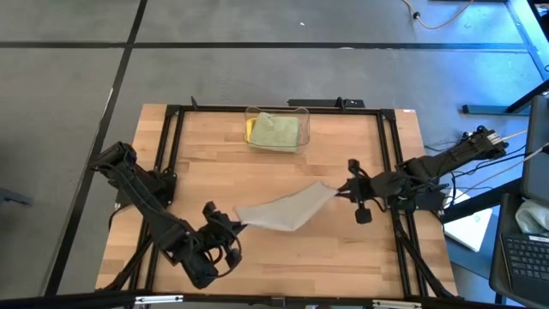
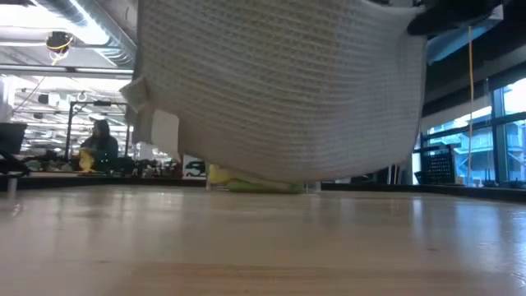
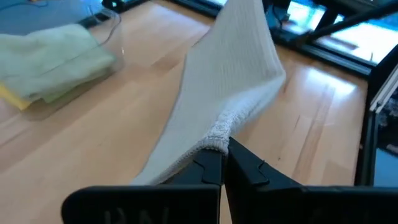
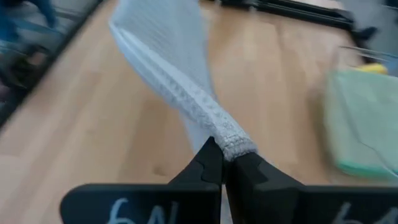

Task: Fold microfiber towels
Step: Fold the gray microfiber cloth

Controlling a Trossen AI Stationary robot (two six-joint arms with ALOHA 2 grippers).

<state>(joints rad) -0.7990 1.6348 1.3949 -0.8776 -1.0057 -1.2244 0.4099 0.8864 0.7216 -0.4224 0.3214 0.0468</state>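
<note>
A grey microfiber towel (image 1: 285, 208) hangs stretched between my two grippers above the middle of the table. My left gripper (image 1: 233, 226) is shut on its near left end. My right gripper (image 1: 338, 190) is shut on its far right end. In the low view the grey towel (image 2: 279, 90) sags in a broad curve, its lowest edge clear of the tabletop. A pale sage green towel (image 1: 276, 130) lies folded on top of a yellow towel (image 1: 250, 130) inside the clear bin (image 1: 302, 142) at the table's far middle. My left gripper pinches the grey towel's bunched corner (image 3: 217, 132) between its two fingers, coming from the table's near left and slanting down. The cloth rises away from the fingers, lifted clear. My right gripper pinches the opposite hemmed corner (image 4: 234, 142) between its two fingers, coming from the table's right side and slanting down. The towel runs off from it in a twisted band, off the table.
The clear bin (image 3: 112, 37) with the two folded towels stands near the far edge. A black frame (image 1: 274, 109) runs around the tabletop. Bare wood (image 1: 300, 257) lies under and in front of the hanging towel.
</note>
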